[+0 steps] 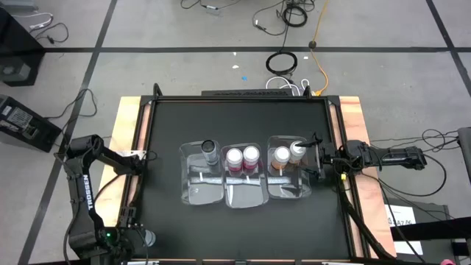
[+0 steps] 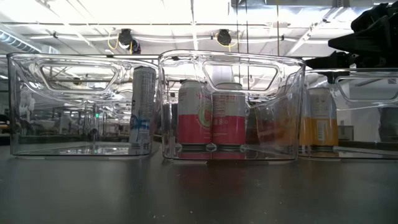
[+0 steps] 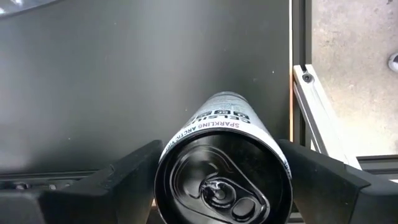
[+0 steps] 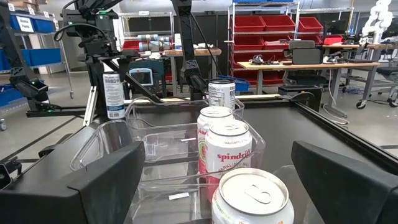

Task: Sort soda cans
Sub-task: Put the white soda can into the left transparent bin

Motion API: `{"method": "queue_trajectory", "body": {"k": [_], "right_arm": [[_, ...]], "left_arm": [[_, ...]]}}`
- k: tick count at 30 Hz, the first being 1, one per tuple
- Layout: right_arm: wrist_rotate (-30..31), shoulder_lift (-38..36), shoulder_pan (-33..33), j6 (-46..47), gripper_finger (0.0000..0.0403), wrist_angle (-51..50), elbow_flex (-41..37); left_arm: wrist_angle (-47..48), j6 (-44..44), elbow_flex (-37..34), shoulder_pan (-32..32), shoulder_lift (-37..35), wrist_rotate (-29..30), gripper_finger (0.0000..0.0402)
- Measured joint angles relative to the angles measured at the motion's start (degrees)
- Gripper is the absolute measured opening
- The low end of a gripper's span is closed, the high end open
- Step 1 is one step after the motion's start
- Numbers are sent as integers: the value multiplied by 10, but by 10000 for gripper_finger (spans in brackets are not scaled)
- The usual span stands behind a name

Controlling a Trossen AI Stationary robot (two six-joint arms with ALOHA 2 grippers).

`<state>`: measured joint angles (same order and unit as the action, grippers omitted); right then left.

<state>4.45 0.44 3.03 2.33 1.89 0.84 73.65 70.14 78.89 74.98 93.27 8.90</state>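
Three clear bins stand in a row mid-table. The left bin (image 1: 200,177) holds one silver soda can (image 1: 210,151), the middle bin (image 1: 243,193) two pink cans (image 1: 243,156), and the right bin (image 1: 288,190) two orange cans (image 1: 288,153); all stand upright on the bin floors. Another silver can (image 3: 222,180) is at the table's near left corner, with my left gripper (image 1: 145,237) pointing down and shut on it. My right gripper (image 1: 318,157) stands open and level at the right bin's right end, an orange can's top (image 4: 252,196) just ahead of it. My left gripper pinches the silver can's side wall near its top (image 3: 166,149) between its two fingers, one on each side. The fingers come from above, pointing down along the upright can. Whether the can's bottom (image 3: 227,98) rests on the table or hangs clear, I cannot tell.
The black table top (image 1: 169,125) has a raised frame and wooden borders (image 1: 129,132) on both sides. The left arm's base (image 1: 81,199) stands off the table's left edge. Cables lie on the floor beyond the far edge (image 1: 283,62).
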Motion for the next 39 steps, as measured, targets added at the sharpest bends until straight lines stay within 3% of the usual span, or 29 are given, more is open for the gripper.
{"method": "queue_trajectory", "body": {"k": [5,13,29,39], "right_arm": [[0,0,0,0,398,0,0],[0,0,0,0,398,0,0],[0,0,0,0,398,0,0],[0,0,0,0,398,0,0]], "left_arm": [[-15,0,0,0,0,3,316],[-15,0,0,0,0,3,272],[-8,0,0,-4,-4,3,282],[36,-5,0,-57,-67,4,281]]}}
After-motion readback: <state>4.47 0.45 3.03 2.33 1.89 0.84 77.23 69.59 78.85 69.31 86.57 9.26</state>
